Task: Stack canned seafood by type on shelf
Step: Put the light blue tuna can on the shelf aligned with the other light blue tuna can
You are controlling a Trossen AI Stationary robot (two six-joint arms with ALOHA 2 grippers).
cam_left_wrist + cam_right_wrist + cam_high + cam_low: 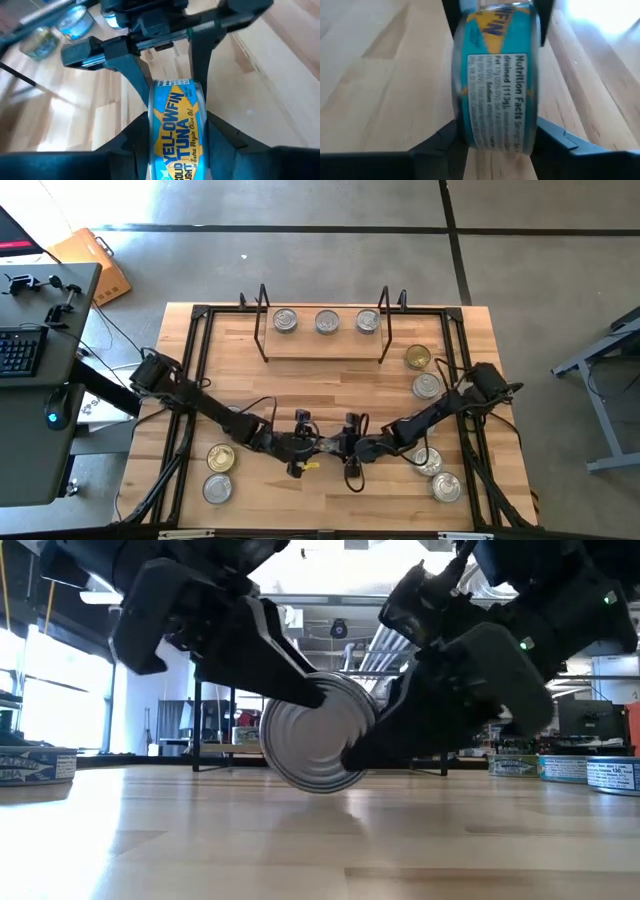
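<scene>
Tipped on edge near the table's six o'clock, a tuna tin (318, 733) sits pinched between both grippers: left gripper (300, 448) and right gripper (352, 452) each partly closed on it. One should release first, keeping it upright-free for the shelf (325, 345) at twelve.

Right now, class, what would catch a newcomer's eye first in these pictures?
A tuna tin stands on edge at the table's front middle, with the left gripper and right gripper meeting on it from opposite sides. Behind, three silver tins sit in a row on the shelf.
</scene>
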